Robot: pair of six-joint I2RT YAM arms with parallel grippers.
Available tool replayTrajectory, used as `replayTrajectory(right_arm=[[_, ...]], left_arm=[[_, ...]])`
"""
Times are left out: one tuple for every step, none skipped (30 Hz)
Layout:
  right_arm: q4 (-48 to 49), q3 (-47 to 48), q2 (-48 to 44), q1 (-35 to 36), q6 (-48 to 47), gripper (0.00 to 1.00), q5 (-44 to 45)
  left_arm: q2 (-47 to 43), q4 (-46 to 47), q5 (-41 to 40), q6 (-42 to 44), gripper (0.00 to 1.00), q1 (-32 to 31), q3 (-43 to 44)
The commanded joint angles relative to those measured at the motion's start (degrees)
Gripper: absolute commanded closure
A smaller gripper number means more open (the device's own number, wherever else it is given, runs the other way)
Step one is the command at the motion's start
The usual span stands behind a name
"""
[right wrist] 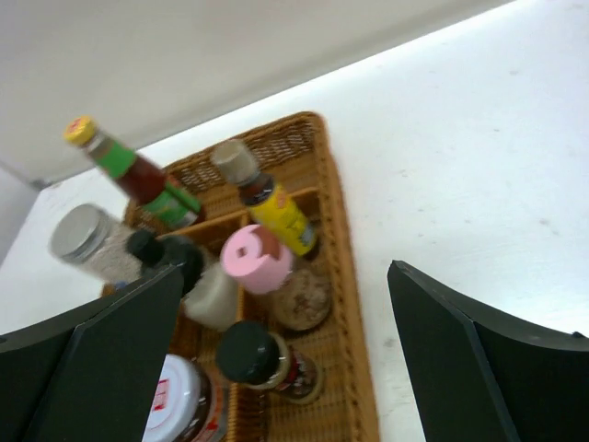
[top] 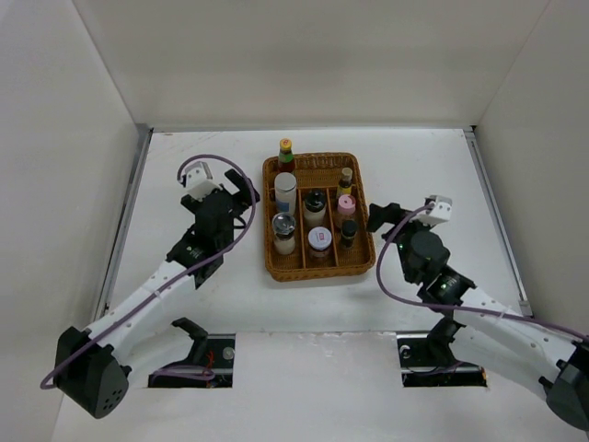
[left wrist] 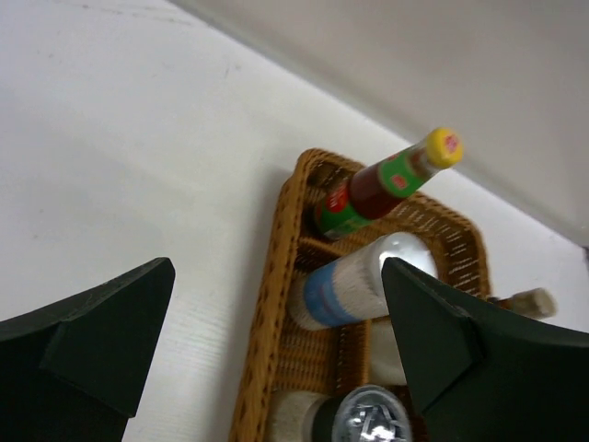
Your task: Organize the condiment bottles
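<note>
left claw (top: 239,191): wide open, empty | right claw (top: 381,217): wide open, empty

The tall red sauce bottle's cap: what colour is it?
Yellow cap, shown best in the left wrist view.

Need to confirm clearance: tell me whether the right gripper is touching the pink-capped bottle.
Apart. The right wrist view shows clear gaps between the pink-capped bottle and both open fingers of the right gripper.
</note>
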Motion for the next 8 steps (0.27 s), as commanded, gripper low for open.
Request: replayTrajectory(right_arm=[[3.15, -3.14, -1.13, -1.59, 4.84, 0.00, 1.52], [3.77, -3.93, -1.04, -1.85, 5.28, 0.00, 1.08], [4.38, -4.46, -0.61, -2.20, 5.46, 0.00, 0.64], [4.91, -4.82, -0.25, -2.38, 5.55, 0.00, 0.12], [4.74, -4.73, -0.08, -2.29, 5.73, 0.00, -0.59], [4.91, -4.73, -0.07, -2.03, 5.81, 0.00, -0.94], [5.26, -4.99, -0.07, -2.03, 5.90, 0.00, -0.94], [5.61, -5.08, 0.01, -2.03, 5.99, 0.00, -0.94]], left_arm=[[-1.27, -2.63, 0.14, 0.60, 0.00, -1.51, 3.32], [-0.92, -2.98, -0.12, 0.60, 0.00, -1.95, 3.76], [-0.66, -3.24, -0.38, 0.69, 0.00, -2.30, 3.93], [-0.39, -3.51, -0.47, 0.69, 0.00, -2.74, 4.02], [-0.04, -3.68, -0.56, 0.69, 0.00, -3.01, 4.11], [0.48, -3.94, -0.65, 0.69, 0.00, -3.19, 4.46], [0.92, -4.38, -0.65, 0.69, 0.00, -3.36, 4.81], [1.27, -5.26, -0.82, 0.69, 0.00, -3.62, 5.42]])
